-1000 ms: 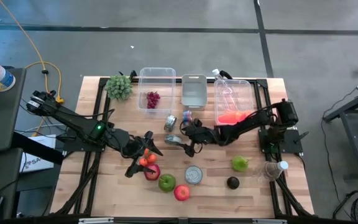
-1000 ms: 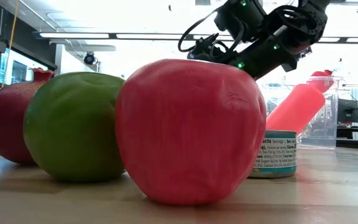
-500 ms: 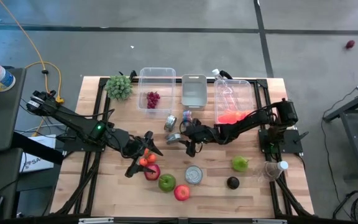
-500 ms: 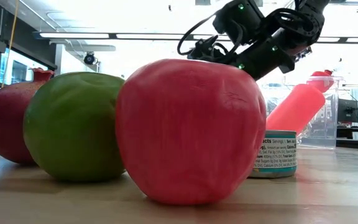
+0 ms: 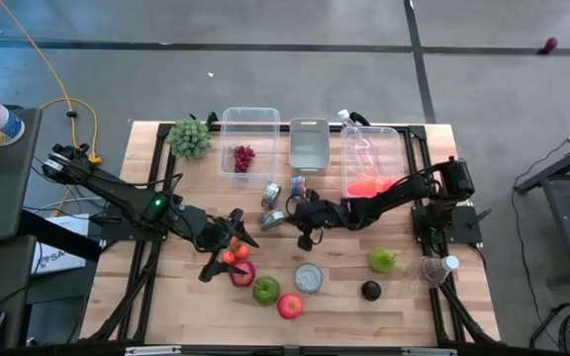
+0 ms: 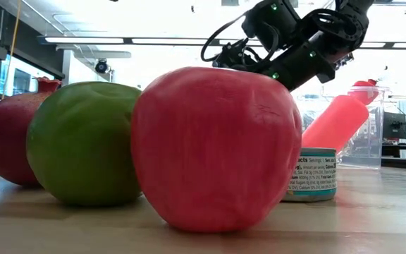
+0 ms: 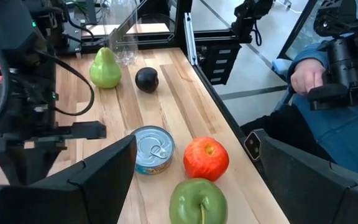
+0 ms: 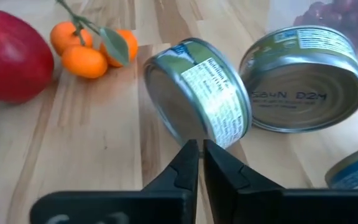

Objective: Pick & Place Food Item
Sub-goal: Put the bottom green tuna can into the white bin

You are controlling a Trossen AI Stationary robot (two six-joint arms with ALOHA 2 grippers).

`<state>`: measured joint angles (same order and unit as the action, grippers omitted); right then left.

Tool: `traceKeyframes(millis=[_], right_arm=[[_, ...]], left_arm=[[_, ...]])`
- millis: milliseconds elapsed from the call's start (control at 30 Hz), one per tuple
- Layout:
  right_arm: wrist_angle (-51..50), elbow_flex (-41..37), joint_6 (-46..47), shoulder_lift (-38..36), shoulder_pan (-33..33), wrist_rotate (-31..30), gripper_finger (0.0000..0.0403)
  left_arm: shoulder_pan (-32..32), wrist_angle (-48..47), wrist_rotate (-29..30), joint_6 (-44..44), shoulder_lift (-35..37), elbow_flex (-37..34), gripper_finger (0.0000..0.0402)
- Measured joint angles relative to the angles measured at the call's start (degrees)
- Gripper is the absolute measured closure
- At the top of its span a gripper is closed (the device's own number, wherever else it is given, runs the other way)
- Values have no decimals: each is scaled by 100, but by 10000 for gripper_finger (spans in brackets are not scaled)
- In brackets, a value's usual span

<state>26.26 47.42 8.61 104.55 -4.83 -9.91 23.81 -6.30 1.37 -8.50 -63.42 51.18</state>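
Observation:
Two tin cans lie near the table's middle. One can (image 8: 197, 93) (image 5: 274, 220) stands tilted on its edge and leans against the other can (image 8: 303, 74), which lies on its side. My right gripper (image 8: 199, 149) (image 5: 301, 223) is shut, with its tips at the tilted can's lower wall. My left gripper (image 7: 194, 140) (image 5: 228, 245) hangs open above the small oranges (image 8: 89, 53) (image 5: 234, 255), which lie on the table untouched. My right gripper's shut fingertips (image 8: 188, 152) sit level against the lower wall (image 8: 211, 138) of the tilted can, coming from the table's right. Whether they pinch its rim or only touch it, I cannot tell. The can rests on the table and against the other can.
Near the front edge are a pomegranate (image 5: 241, 273), green apple (image 5: 265, 290), red apple (image 5: 289, 306), another can (image 5: 308, 279), avocado (image 5: 370, 290) and pear (image 5: 382, 260). Along the far edge stand a bin of grapes (image 5: 248, 119), a metal tray (image 5: 309, 143) and a bin with a red bottle (image 5: 384, 148). A person (image 7: 334, 99) sits at the table's front side.
My right gripper has shut its fingers beside the nearer can, staying almost in place. The can has shifted slightly toward the table's left.

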Motion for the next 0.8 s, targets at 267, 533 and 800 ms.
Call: traceKeyframes(millis=[267, 533, 800], right_arm=[[-280, 0, -620, -103, -413, -444, 348], [-416, -9, -854, -318, -939, -1765, 266], [-534, 1, -817, -553, -1111, -1876, 187]], left_arm=[[-29, -489, 0, -410, -13, 0, 71], [-46, -523, 0, -537, -13, 0, 71], [-46, -441, 103, -552, -13, 0, 71]])
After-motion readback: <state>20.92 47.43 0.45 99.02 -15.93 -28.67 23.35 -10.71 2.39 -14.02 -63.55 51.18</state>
